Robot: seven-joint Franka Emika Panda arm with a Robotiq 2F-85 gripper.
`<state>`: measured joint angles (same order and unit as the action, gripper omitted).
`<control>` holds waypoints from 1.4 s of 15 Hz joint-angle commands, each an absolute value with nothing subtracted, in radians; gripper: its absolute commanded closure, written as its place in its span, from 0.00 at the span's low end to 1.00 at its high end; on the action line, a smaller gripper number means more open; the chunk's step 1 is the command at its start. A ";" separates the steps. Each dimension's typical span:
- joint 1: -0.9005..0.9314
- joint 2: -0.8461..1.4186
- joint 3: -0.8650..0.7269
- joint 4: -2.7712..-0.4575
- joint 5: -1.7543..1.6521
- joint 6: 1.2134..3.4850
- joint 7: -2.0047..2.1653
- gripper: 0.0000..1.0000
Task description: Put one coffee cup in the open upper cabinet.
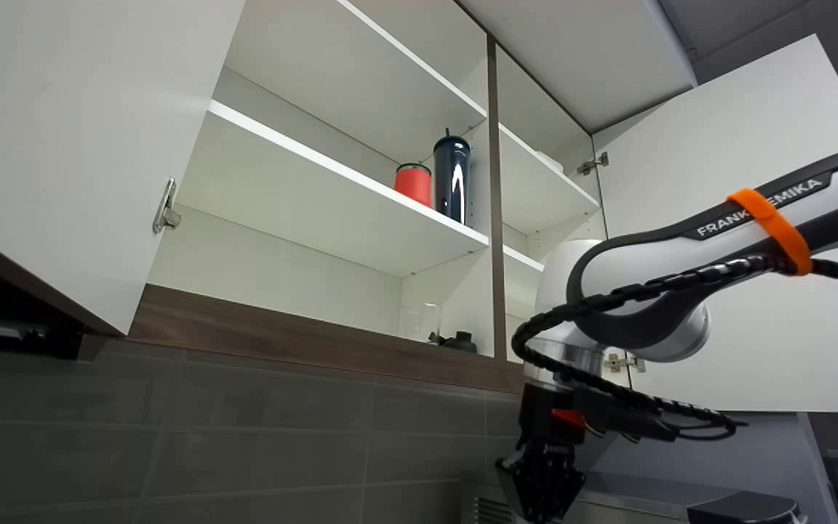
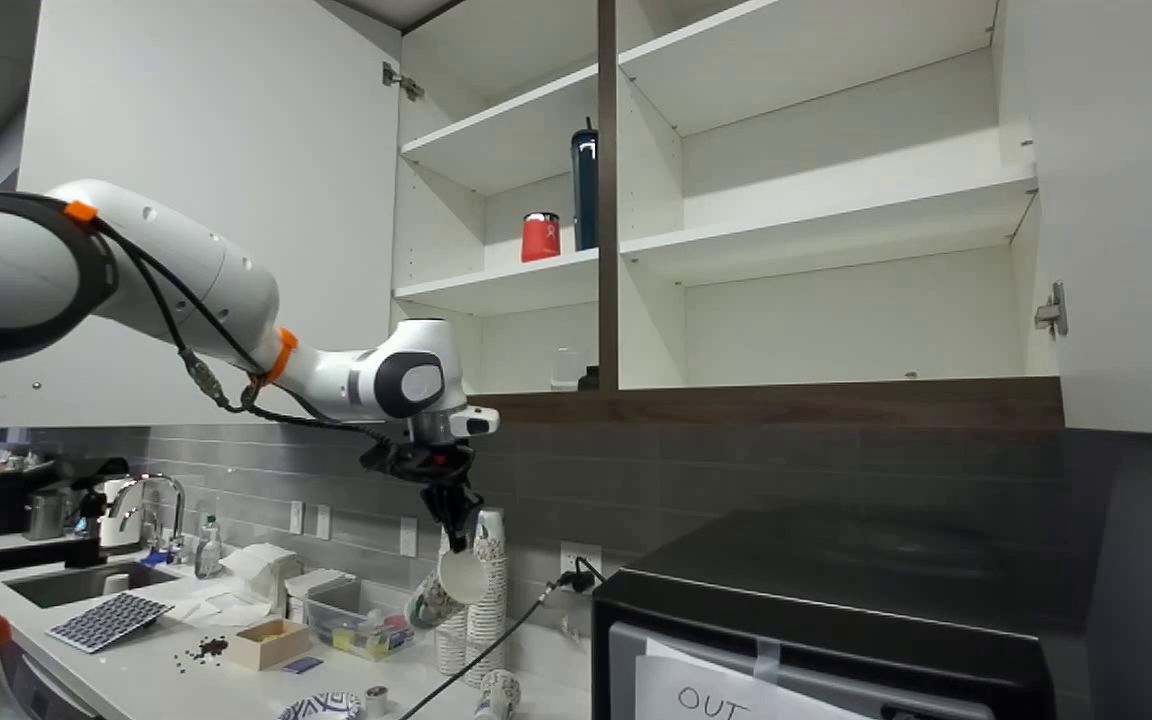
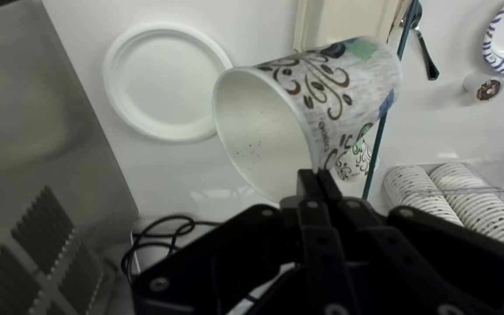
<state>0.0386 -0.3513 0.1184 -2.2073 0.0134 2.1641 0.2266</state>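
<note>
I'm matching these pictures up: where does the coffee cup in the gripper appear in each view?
In an exterior view: coffee cup low, left of centre.
In an exterior view: out of frame; gripper at the bottom edge.
Wrist view: coffee cup near the centre, tilted.
Shared landmark: the gripper.

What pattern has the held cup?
Coffee cup: brown swirls, beans, blue and green patches; best in wrist view.

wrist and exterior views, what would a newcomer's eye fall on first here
Most likely the swirl-patterned paper coffee cup near the middle of the wrist view, tilted over with its rim pinched between the black fingers. In both exterior views, the bright red tumbler probably comes next, standing beside a tall dark blue tumbler on a shelf of the open upper cabinet.
</note>
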 commanded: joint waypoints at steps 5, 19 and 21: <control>0.081 -0.528 0.278 -2.029 -0.197 2.114 0.212 0.99; 0.005 -0.377 0.422 -1.787 -0.584 2.489 0.228 0.97; 0.011 -0.380 0.419 -1.790 -0.596 2.507 0.204 0.99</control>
<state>-0.0130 -0.3767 0.4339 -1.7828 -0.5768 2.4963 0.2233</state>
